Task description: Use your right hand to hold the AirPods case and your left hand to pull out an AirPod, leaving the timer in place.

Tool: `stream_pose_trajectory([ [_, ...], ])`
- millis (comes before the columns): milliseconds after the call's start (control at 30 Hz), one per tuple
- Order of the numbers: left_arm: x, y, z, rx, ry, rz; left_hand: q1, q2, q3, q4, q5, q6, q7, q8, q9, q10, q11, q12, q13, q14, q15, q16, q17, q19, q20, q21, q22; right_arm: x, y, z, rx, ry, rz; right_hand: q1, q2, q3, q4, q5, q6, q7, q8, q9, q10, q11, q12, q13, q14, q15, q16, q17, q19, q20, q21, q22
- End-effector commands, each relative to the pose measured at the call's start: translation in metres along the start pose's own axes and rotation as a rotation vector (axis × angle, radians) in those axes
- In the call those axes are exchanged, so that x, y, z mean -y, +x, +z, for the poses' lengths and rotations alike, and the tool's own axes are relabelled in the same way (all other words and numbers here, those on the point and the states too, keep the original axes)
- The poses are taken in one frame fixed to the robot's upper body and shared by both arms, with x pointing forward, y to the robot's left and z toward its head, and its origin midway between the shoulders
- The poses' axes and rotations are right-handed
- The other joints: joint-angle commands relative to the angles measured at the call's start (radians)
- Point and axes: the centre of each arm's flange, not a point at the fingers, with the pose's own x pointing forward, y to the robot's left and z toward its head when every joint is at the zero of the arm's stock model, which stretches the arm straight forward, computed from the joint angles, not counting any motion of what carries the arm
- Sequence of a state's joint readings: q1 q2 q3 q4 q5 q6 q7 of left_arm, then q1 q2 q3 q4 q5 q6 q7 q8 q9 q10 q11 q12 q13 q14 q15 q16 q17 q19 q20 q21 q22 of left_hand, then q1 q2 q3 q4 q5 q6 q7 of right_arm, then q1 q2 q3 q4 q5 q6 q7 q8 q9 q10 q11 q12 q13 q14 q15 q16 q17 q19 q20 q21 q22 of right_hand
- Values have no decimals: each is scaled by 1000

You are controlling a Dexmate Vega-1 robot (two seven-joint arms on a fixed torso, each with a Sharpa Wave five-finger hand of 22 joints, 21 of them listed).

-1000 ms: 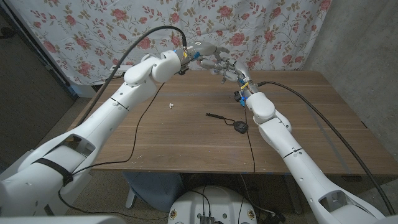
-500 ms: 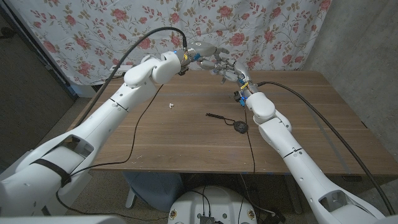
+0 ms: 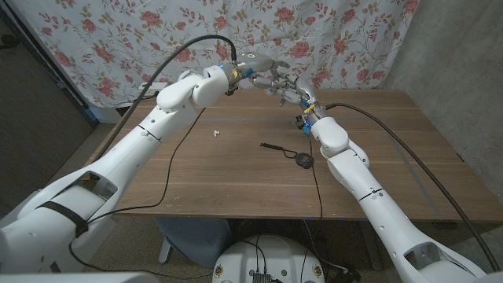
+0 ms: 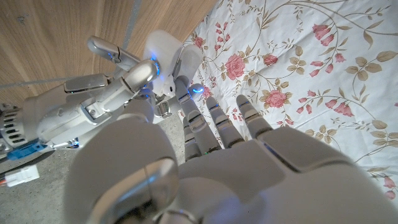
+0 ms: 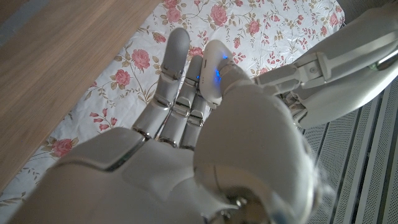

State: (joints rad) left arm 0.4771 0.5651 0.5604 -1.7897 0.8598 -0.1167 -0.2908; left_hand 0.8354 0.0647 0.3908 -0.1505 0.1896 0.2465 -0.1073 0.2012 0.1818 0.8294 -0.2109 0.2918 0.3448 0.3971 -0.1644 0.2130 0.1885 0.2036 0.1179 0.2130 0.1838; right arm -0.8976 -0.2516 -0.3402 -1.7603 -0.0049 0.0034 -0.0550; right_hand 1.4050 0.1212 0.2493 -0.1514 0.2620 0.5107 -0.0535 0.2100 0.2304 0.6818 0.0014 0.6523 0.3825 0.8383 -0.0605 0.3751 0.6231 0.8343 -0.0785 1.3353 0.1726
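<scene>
Makeshift lab — floral sheet backdrop (image 3: 141, 31), bare concrete wall (image 3: 456, 39), wooden table (image 3: 236, 173)

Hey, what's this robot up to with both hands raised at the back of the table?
The right hand holds a white AirPods case up above the table's far edge, and the left hand has its fingers at the case, apparently working an AirPod out. One small white piece, probably an AirPod, lies on the wooden table. The black timer sits untouched near the middle.

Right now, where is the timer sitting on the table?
In the head view the black timer lies on the wooden table right of centre, just inside the right forearm, its strap trailing toward the middle.
</scene>
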Motion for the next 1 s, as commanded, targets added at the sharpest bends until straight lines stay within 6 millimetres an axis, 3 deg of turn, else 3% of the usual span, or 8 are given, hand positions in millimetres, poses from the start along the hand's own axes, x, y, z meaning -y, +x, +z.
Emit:
stream_pose_trajectory([
  [33,1,-1,2,0,1,-6,4,5,14,-5,6,3,-8,-4,1,24,-4,15,13,25,-11,12,4,5,3,1,5,1,-2,1,4,2,-7,2,7,2,-5,6,10,-3,-6,2,122,-118,6,11,51,-172,-3,4,-312,-103,7,2],
  [267,2,-1,4,5,-1,1,30,27,22,-14,9,2,-21,-7,2,68,-7,61,46,57,-31,24,17,5,6,0,4,2,-3,2,5,0,-8,3,6,2,-5,6,10,-3,-6,2,122,-120,5,11,50,-172,-3,4,-313,-103,8,2],
  [567,2,0,4,7,-12,26,80,44,26,-28,15,14,-33,-6,3,65,-7,100,88,93,-46,47,41,11,4,1,2,3,-4,2,6,-1,-9,3,7,2,-5,7,10,-2,-6,2,124,-118,5,11,50,-172,-3,5,-315,-104,10,2],
  [600,2,0,4,8,-27,27,94,43,22,-28,15,17,-32,-7,4,86,-6,128,109,96,-40,53,51,0,13,-4,2,3,-4,2,6,0,-9,3,6,2,-5,7,10,-2,-6,2,123,-118,5,11,50,-172,-3,5,-315,-104,10,2],
  [667,3,-1,3,8,-31,43,112,47,18,-27,17,22,-37,-8,4,84,-7,152,136,99,-47,61,65,14,1,2,2,3,-4,1,6,0,-8,3,6,1,-5,7,10,-2,-6,2,123,-116,4,10,50,-172,-3,5,-316,-104,10,2],
  [1000,3,0,2,8,-32,48,170,59,9,-28,21,30,-38,-11,6,85,-7,224,211,131,-53,98,110,23,1,2,1,3,-2,0,1,0,-6,4,6,1,-5,7,11,-2,-6,2,124,-117,4,10,50,-172,-3,6,-317,-104,13,2],
])
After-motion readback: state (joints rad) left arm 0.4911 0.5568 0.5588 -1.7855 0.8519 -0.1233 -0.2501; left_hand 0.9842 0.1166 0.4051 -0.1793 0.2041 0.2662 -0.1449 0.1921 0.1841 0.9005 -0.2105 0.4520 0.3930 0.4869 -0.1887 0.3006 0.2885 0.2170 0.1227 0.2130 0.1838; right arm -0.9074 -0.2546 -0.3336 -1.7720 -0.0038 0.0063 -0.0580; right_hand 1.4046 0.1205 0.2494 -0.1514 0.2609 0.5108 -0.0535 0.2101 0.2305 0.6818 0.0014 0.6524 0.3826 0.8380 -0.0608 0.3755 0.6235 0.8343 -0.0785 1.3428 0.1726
